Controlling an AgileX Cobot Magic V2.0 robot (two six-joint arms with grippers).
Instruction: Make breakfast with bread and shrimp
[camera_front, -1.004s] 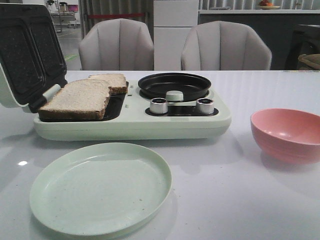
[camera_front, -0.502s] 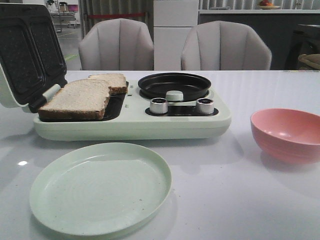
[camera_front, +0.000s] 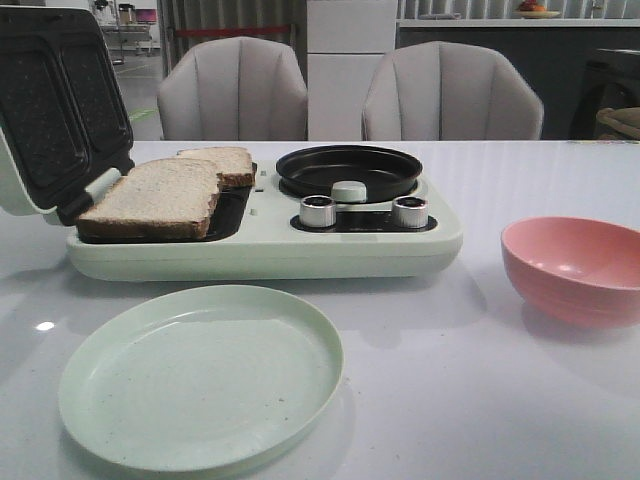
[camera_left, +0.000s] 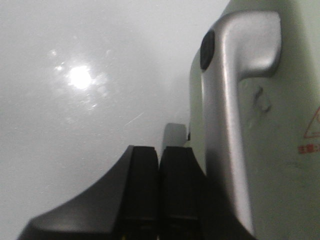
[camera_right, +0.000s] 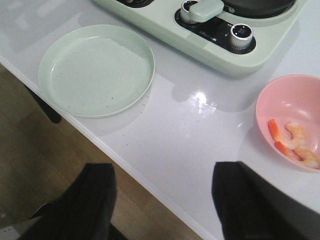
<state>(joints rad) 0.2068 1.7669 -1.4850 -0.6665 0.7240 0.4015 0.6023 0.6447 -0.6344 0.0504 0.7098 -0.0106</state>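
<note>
While bread (camera_front: 160, 197) sits in maker, white table (camera_front: 450, 380), 2 chairs behind, L gripper (camera_left: 159, 192) closed empty, R gripper (camera_right: 165, 210) wide, empty

front low, wrists overhead, shared plate (camera_front: 200, 375)

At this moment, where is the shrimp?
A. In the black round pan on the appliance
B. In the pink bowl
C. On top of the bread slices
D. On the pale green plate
B: the right wrist view shows the shrimp lying inside the pink bowl, while the green plate and the black pan hold nothing and the bread is bare.
</note>
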